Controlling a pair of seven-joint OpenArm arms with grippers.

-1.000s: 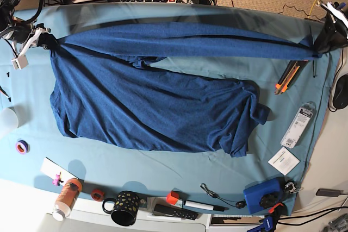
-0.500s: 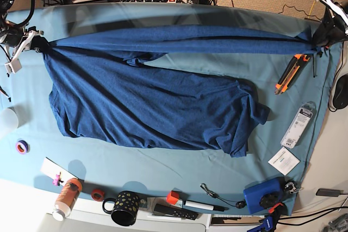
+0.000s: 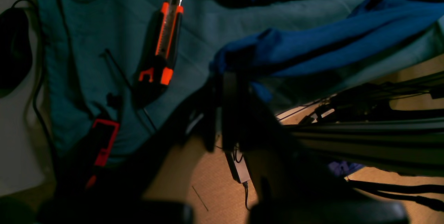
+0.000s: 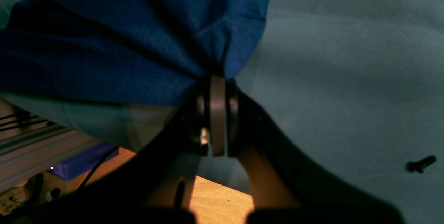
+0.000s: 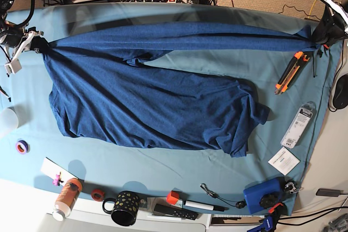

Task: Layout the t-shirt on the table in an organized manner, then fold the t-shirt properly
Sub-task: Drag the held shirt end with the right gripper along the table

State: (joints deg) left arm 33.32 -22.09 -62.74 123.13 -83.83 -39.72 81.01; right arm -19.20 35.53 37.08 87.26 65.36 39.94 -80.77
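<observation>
The dark navy t-shirt (image 5: 152,101) lies spread across the teal table (image 5: 163,169), its far edge pulled taut into a long band (image 5: 179,36) between both arms. My right gripper (image 5: 39,44) at the base view's left is shut on the t-shirt's corner; the right wrist view shows the fabric (image 4: 138,43) bunched into the closed fingers (image 4: 218,113). My left gripper (image 5: 315,41) at the far right is shut on the other end, with cloth (image 3: 312,47) gathered at its tips (image 3: 227,78). The near part of the shirt rests wrinkled on the table.
An orange-black utility knife (image 5: 287,73) lies just below the left gripper. A packaged item (image 5: 298,125), a white card (image 5: 283,161) and a blue box (image 5: 262,195) sit at the right. Along the near edge stand a mug (image 5: 125,207), bottle (image 5: 67,198), tape rolls and a marker (image 5: 201,205).
The left gripper has moved slightly farther back and the right gripper has moved left; the band has straightened and the shirt's left side has shifted left.
</observation>
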